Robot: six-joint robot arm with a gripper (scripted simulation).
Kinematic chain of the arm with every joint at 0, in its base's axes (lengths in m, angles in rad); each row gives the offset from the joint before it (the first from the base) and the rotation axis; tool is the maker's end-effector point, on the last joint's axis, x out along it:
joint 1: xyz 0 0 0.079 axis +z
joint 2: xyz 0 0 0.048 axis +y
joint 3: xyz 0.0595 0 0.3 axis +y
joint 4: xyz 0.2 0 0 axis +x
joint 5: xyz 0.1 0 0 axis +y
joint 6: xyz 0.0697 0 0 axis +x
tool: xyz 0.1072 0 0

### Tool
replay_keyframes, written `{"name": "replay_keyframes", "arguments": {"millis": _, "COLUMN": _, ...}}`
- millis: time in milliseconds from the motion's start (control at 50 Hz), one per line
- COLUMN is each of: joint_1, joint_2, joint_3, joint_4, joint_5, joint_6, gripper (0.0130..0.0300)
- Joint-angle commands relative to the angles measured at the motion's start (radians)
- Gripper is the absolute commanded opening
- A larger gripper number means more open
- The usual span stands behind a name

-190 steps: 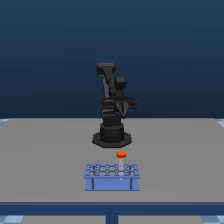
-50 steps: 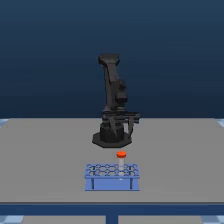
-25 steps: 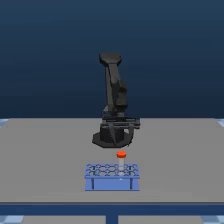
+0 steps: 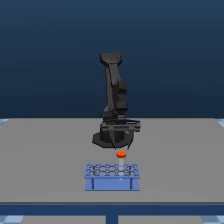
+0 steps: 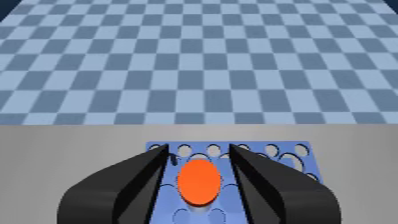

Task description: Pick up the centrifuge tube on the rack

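The table is a flat, plain grey slab with a dark blue front edge, set against a dark blue backdrop; in the wrist view a blue-and-white checkered floor extends beyond the grey surface. Count: one black arm on a black base, one gripper, one rack, one tube. The rack is light blue, low, with a top grid of round holes and thin legs, standing at 6 o'clock from the base, near the table's front edge. The tube stands upright in a hole in the rack's far row, toward the exterior view's right; its orange-red cap shows clearly, the pale body being visible below it. The gripper hangs directly above the cap, pointing down. In the wrist view the two dark fingers are spread, one at each side of the cap with a narrow gap of blue rack visible on both sides; they are not touching it. Hole count on the rack cannot be read reliably.
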Motion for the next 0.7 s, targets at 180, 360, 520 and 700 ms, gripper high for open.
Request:
{"name": "replay_keyframes", "arguments": {"millis": 180, "joint_1": 0.000, "joint_2": 0.004, "joint_3": 0.003, "joint_4": -0.038, "joint_5": -0.004, "joint_6": 0.037, "gripper": 0.0300}}
{"name": "replay_keyframes", "arguments": {"millis": 360, "joint_1": 0.000, "joint_2": 0.000, "joint_3": 0.012, "joint_4": -0.100, "joint_5": -0.008, "joint_6": 0.098, "gripper": 0.0300}}
{"name": "replay_keyframes", "arguments": {"millis": 520, "joint_1": 0.000, "joint_2": 0.005, "joint_3": 0.018, "joint_4": -0.155, "joint_5": -0.013, "joint_6": 0.152, "gripper": 0.0300}}
{"name": "replay_keyframes", "arguments": {"millis": 700, "joint_1": 0.000, "joint_2": 0.014, "joint_3": 0.021, "joint_4": -0.204, "joint_5": -0.020, "joint_6": 0.204, "gripper": 0.0300}}
